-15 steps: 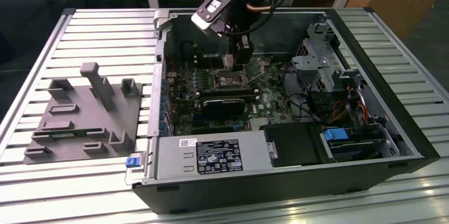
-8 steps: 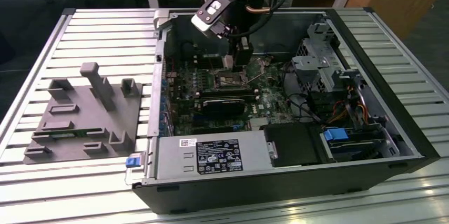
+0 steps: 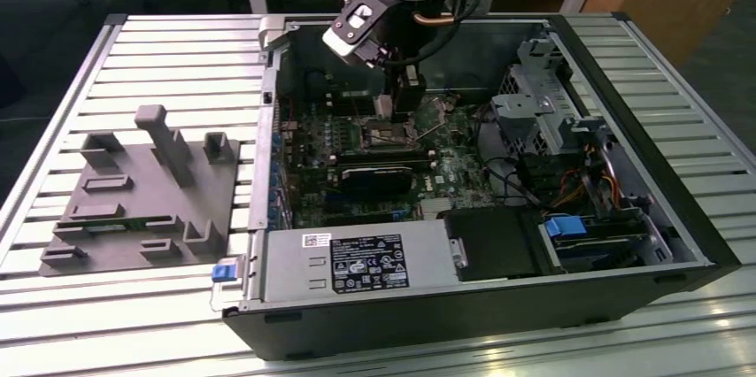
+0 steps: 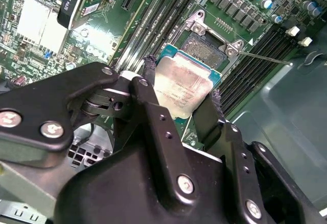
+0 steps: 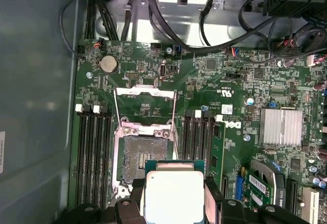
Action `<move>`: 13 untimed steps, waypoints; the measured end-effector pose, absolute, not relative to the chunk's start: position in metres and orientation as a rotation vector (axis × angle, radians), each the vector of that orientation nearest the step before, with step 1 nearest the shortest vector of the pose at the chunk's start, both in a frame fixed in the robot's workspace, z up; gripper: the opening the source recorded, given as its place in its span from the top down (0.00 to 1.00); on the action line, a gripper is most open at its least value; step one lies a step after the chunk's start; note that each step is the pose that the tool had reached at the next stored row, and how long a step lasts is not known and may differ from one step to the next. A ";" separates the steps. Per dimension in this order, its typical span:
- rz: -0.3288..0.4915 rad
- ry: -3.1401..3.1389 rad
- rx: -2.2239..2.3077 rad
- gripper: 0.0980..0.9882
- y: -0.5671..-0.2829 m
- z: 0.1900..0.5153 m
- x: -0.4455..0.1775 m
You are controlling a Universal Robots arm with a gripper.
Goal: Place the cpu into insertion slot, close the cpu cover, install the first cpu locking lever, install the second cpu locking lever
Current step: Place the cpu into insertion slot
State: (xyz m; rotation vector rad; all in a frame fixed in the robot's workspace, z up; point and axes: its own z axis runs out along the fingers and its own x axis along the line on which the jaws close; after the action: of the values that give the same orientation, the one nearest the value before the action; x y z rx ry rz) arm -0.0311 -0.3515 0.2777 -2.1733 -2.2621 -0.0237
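One claw (image 3: 398, 110) hangs inside the open computer case (image 3: 661, 218) on the slatted desk (image 3: 177, 50) in the exterior view, with one grey fixture (image 3: 142, 191) lying at the exterior view's left.

In the second wrist view its two black fingers (image 4: 153, 101), partly spread, pinch one cpu (image 4: 186, 89) by opposite edges, tilted beside the bare insertion slot (image 4: 204, 48); one thin locking lever (image 4: 265, 58) juts out nearby.

The first wrist view adds the cpu cover (image 5: 145, 99) flipped open beyond the slot, and two levers along its sides.
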 end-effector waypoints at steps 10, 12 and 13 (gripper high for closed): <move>-0.023 -2.262 -2.173 0.50 -0.349 0.275 -0.031; -0.024 -2.262 -2.173 0.50 -0.349 0.274 -0.031; -0.024 -2.262 -2.173 0.50 -0.349 0.273 -0.031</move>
State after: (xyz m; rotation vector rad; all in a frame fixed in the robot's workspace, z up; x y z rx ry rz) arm -0.0311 -0.3491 0.2733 -2.1733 -2.2621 -0.0238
